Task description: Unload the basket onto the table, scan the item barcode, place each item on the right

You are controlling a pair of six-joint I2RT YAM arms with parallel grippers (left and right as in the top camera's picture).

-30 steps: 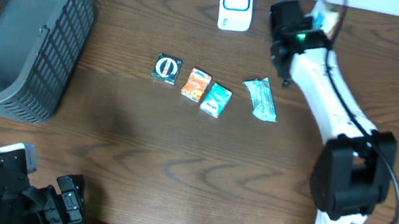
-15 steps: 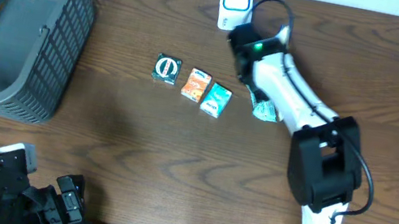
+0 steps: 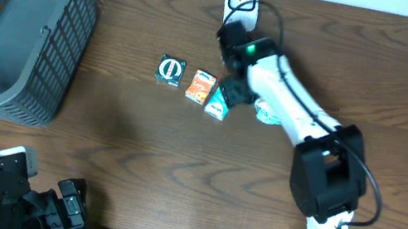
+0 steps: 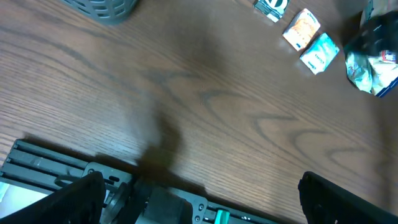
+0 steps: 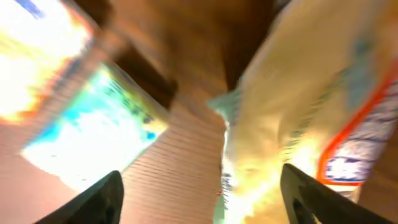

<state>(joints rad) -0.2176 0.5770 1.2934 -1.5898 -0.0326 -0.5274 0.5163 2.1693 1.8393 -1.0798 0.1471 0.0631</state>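
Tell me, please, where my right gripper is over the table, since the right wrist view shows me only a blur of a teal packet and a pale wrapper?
Observer: The right gripper hangs over the gap between the teal packet and the pale wrapper.
Operator: Thank you. Where is the scanner from there?
Observer: The white scanner stands at the table's far edge, just beyond the gripper.
Operator: Are other items nearby?
Observer: Yes, an orange packet and a dark packet continue the row beyond the teal one, toward the grey basket.
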